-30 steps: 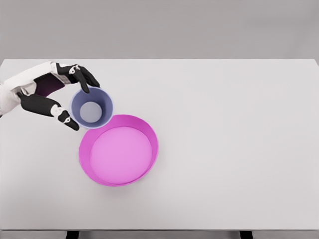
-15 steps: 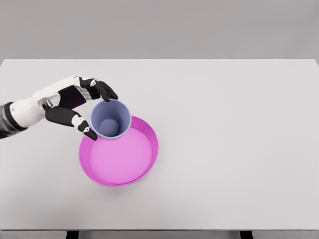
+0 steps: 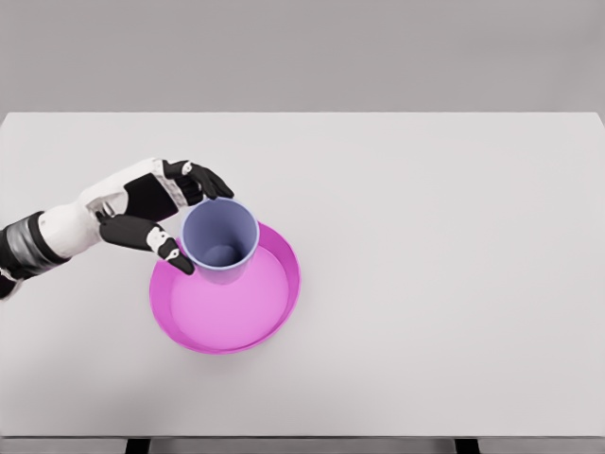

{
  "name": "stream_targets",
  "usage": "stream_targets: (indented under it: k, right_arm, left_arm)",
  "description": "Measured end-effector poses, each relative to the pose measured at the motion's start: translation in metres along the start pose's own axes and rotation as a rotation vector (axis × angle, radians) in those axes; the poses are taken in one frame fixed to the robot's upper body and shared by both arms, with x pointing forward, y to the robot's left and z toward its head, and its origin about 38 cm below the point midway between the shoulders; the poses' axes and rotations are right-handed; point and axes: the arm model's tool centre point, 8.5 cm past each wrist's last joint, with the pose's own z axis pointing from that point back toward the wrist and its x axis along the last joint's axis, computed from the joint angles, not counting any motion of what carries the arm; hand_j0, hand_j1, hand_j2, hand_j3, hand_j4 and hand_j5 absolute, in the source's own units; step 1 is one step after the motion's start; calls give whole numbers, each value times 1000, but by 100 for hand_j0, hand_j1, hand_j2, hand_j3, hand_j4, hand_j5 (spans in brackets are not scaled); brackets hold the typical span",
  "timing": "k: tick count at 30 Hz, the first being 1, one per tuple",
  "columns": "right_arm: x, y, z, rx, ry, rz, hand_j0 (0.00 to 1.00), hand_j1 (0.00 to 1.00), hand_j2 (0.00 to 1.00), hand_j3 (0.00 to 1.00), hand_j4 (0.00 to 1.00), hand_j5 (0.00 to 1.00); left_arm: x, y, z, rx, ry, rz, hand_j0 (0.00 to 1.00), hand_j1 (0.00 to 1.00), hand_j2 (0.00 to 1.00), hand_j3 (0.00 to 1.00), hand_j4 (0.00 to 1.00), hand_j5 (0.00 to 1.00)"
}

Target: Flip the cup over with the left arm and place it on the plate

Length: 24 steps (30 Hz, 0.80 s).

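— Where's your cup?
— The lavender cup [image 3: 220, 240] is mouth-up over the pink plate's [image 3: 274, 317] upper-left rim, above the white desk [image 3: 425, 236].
— And your left hand [image 3: 161, 213]?
— Fingers clamped around the cup's side.

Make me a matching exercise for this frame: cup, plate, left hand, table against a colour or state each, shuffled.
Things:
1. cup
2. plate
3. left hand
4. table

Descriptions:
A. plain white
B. magenta, with a raised rim
C. lavender blue, mouth up
D. black fingers curled around the cup

Pairs: 1-C, 2-B, 3-D, 4-A
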Motion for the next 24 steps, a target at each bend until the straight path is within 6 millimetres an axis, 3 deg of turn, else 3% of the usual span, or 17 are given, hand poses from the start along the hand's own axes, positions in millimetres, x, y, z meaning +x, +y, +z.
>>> stream_targets:
  k: [5, 11, 17, 24]
  right_arm:
    - [0, 0, 0, 0, 0, 0, 100, 100, 100, 100, 100, 100]
    - [0, 0, 0, 0, 0, 0, 100, 100, 100, 100, 100, 100]
    - [0, 0, 0, 0, 0, 0, 100, 100, 100, 100, 100, 100]
    - [0, 0, 0, 0, 0, 0, 100, 100, 100, 100, 100, 100]
  left_arm:
    - [-9, -2, -5, 2, -8, 42, 54, 54, 54, 54, 54, 54]
    - [-28, 11, 5, 60, 53, 90, 56, 56, 56, 56, 56, 56]
    - [-42, 8, 7, 75, 59, 129, 58, 58, 58, 58, 58, 58]
    - [-46, 10, 5, 89, 41, 161, 59, 59, 59, 59, 59, 59]
